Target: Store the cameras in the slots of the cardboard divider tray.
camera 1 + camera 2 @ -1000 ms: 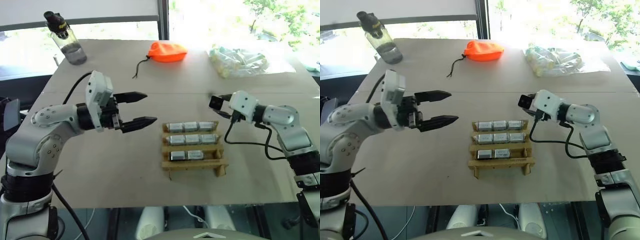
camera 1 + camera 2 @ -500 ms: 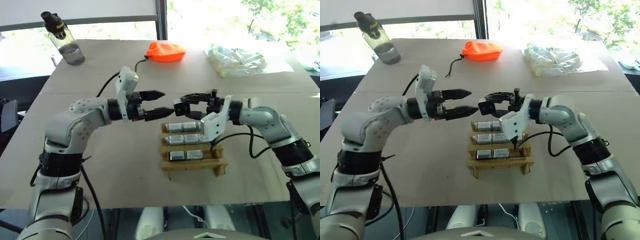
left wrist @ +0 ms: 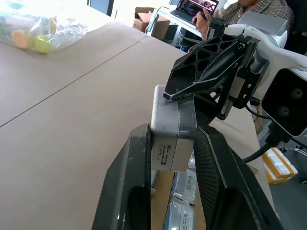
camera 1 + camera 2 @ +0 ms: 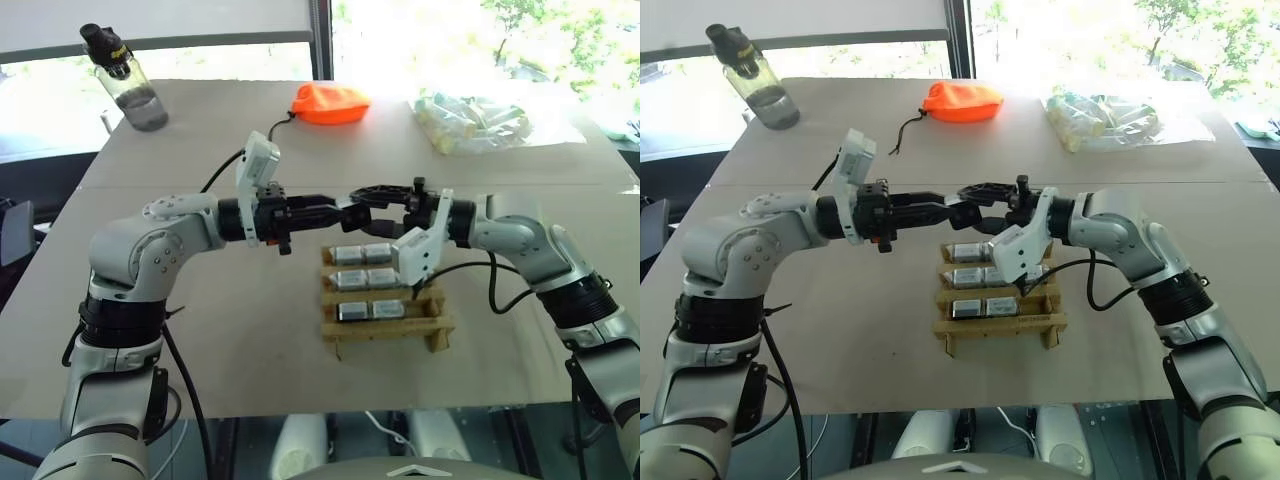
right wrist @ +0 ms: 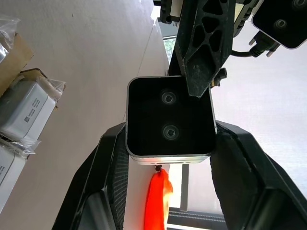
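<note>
The cardboard divider tray (image 4: 385, 310) lies on the table (image 4: 200, 340), its slots filled row by row with wrapped cameras (image 4: 365, 281). Above its far edge the two arms have swung inward and now meet. The right gripper (image 5: 168, 139) pinches one camera (image 5: 169, 119) by its sides, and the left gripper (image 3: 172, 143), open a moment ago, has just clamped onto the same block. This looks like a hand-over; which free slot it is bound for is hard to tell.
</note>
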